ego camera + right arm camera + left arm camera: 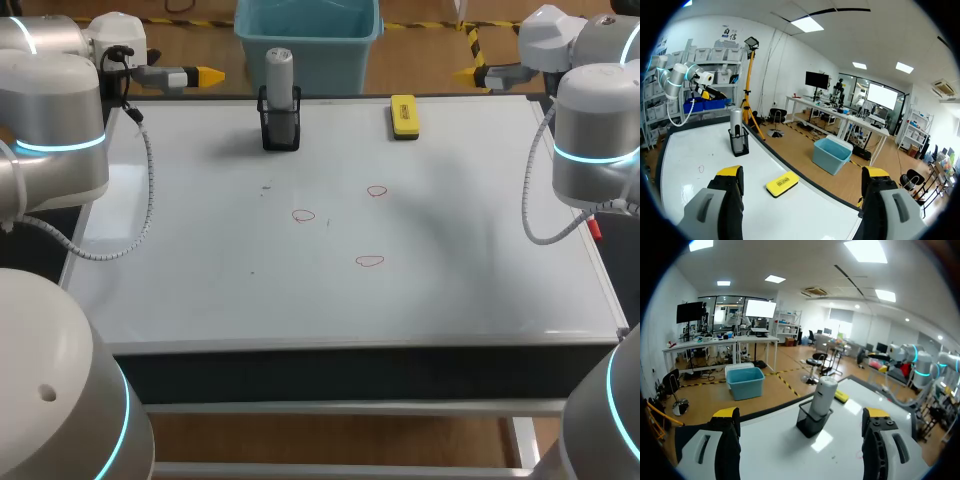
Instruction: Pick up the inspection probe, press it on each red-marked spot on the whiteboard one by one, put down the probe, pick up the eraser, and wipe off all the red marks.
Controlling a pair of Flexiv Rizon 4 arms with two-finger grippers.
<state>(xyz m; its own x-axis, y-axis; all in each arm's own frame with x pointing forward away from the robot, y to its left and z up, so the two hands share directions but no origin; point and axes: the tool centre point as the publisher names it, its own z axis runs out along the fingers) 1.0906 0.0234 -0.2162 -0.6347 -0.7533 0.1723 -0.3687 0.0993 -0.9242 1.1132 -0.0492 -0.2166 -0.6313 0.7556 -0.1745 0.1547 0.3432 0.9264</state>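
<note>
The grey inspection probe (pixel 279 78) stands upright in a black holder (pixel 281 126) at the whiteboard's far middle. The yellow eraser (pixel 403 115) lies flat at the far edge, just right of centre. Three red marks (pixel 303 215) (pixel 376 190) (pixel 369 261) are drawn near the whiteboard's (pixel 200 260) centre. My left gripper (pixel 205 75) hovers open at the far left corner; its view has the probe (pixel 821 396) ahead, between its fingers. My right gripper (pixel 470 73) is open at the far right corner, with the eraser (pixel 782 183) ahead and the probe (pixel 736 129) farther off beside its finger.
A blue bin (pixel 308 35) sits on the floor just beyond the far edge. The arms' grey cables (pixel 140 200) (pixel 540 200) hang over both side edges of the board.
</note>
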